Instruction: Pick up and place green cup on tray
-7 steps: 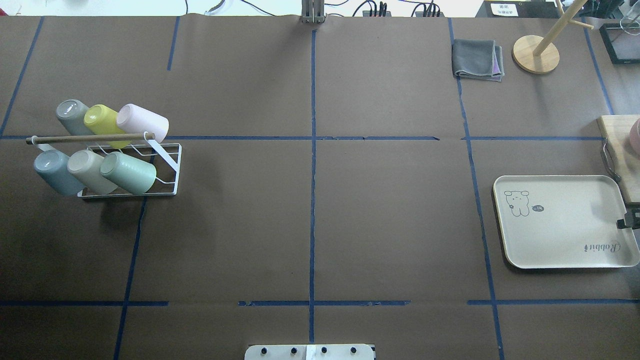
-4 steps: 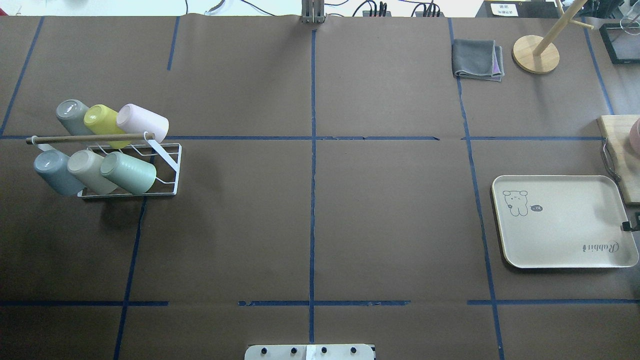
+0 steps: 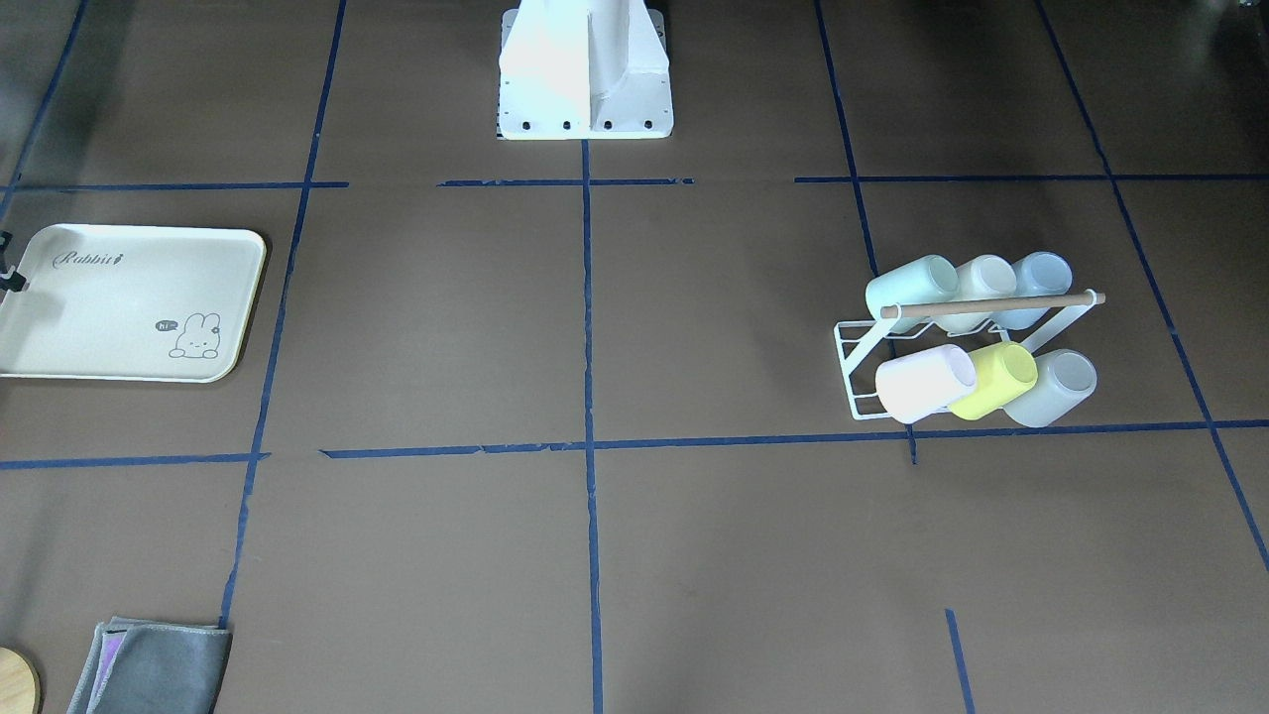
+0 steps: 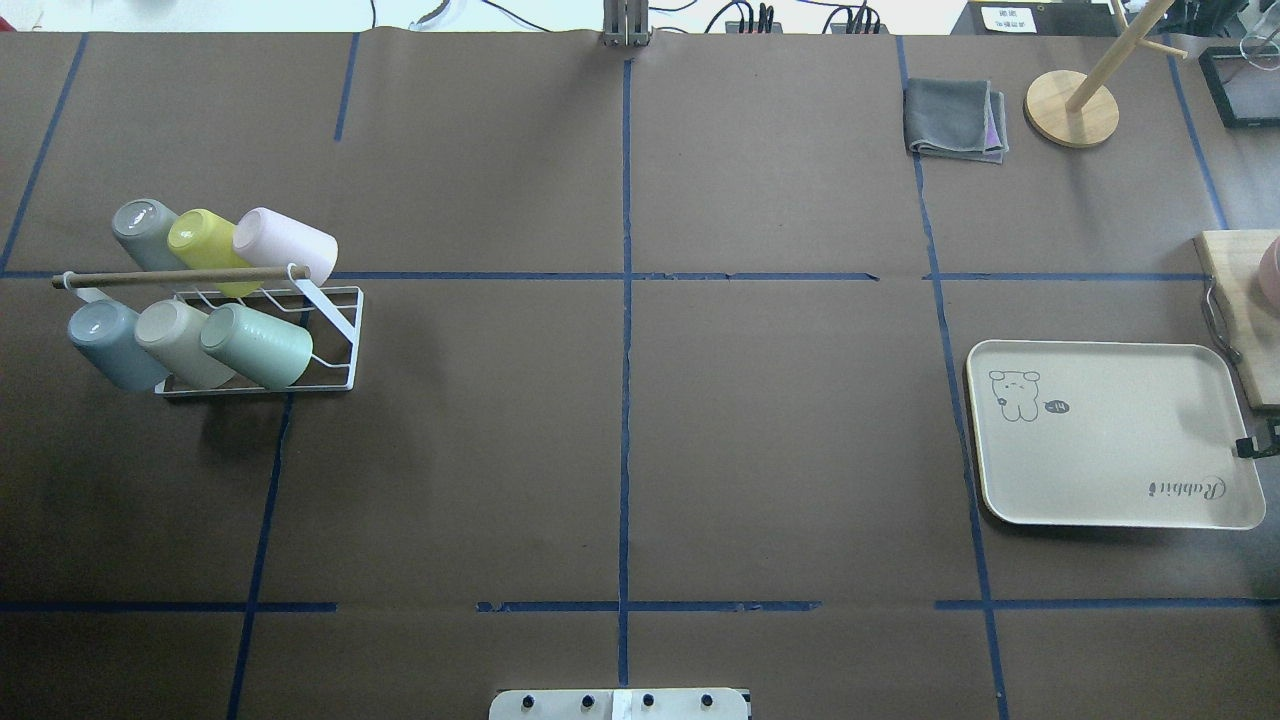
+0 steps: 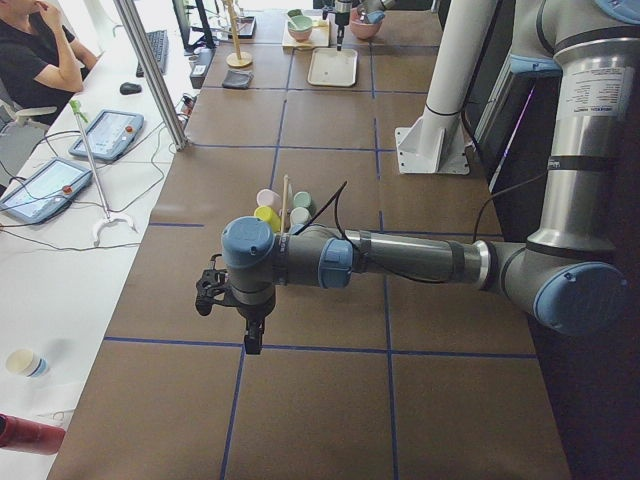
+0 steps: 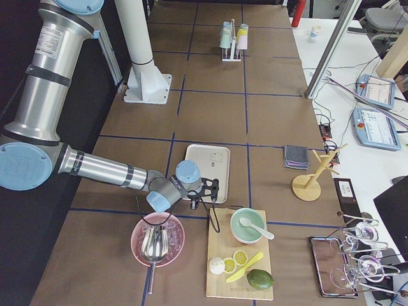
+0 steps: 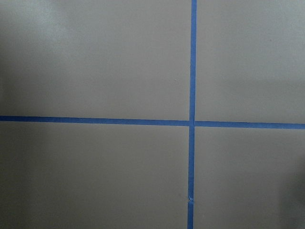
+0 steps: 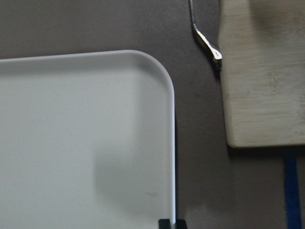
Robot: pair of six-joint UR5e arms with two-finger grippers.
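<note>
1 rack (image 4: pixel 335 330), far left, holds green cup (image 4: pixel 258 347) untouched; right gripper (image 4: pixel 1249 447) pinches tray (image 4: pixel 1100 450) rim at right, likely positioning it; left gripper (image 5: pixel 235 305), empty above the table, open or closed I cannot tell.

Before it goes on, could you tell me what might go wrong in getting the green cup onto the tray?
The green cup lies tilted on the wire rack, close beside the beige cup and near the wooden rod; pulling it off may disturb those. The right gripper sits at the rim of the tray, so it may shove the tray.
</note>
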